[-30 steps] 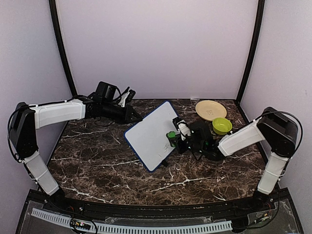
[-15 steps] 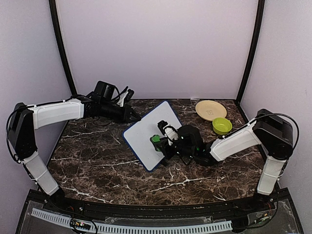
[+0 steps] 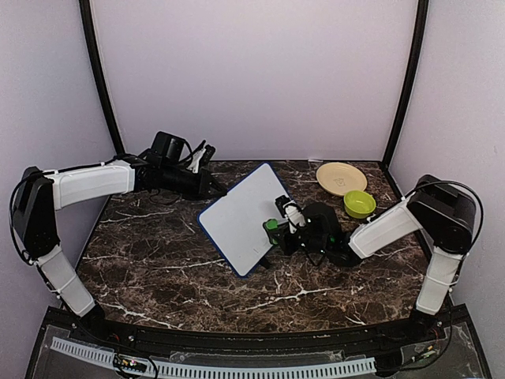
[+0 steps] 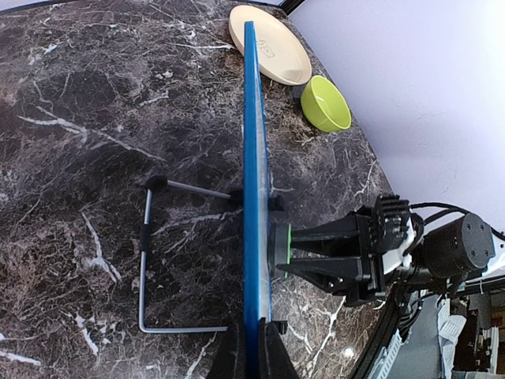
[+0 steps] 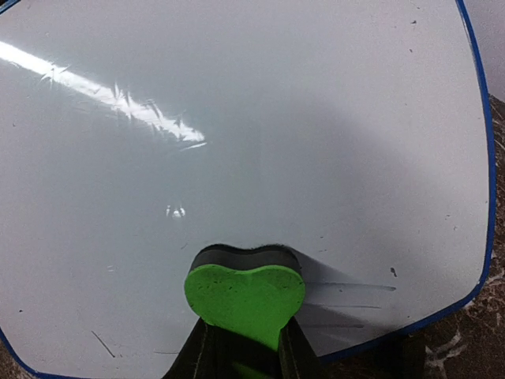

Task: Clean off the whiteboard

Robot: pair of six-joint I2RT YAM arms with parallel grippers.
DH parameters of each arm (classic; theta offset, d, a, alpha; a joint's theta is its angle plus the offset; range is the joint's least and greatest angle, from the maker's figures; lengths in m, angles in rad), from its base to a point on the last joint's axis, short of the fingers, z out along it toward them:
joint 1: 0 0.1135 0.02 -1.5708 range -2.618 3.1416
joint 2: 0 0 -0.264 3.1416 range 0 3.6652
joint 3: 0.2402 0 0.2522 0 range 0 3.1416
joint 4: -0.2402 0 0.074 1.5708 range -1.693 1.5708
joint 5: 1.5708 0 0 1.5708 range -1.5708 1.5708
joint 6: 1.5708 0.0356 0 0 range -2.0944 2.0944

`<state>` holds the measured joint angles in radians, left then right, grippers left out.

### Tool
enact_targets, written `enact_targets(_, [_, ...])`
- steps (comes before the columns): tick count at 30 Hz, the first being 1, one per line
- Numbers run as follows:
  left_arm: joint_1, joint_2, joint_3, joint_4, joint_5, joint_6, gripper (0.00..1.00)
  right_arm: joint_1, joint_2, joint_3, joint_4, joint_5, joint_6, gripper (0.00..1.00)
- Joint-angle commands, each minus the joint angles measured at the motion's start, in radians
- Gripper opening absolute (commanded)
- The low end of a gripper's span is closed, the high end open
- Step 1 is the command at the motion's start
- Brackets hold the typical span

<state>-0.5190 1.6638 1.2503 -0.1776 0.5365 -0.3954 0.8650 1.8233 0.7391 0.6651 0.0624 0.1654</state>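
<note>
Eraser farther right on whiteboard, bowl nearby

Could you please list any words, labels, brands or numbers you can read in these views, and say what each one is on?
None can be read.
The yellow plate bears a small printed mark, too small to read.
The whiteboard shows only faint stray strokes, no words.
The green eraser shows no print.
</note>
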Motion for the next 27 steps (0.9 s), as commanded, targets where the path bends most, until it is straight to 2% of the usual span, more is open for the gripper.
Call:
enact_targets(1, [0.008,-0.067,-0.008,0.020,0.008,0.009,0.00,-0.046,0.003,0.004,0.017,-0.007,0.031,0.01])
enact_targets(15, [0.008,-0.056,-0.001,0.028,0.023,0.008,0.00,-0.119,0.024,0.052,0.021,-0.041,0.026,0.01])
enact_targets(27, [0.007,-0.049,-0.006,0.044,0.029,-0.002,0.00,-0.027,0.071,0.079,0.103,-0.081,0.045,0.01])
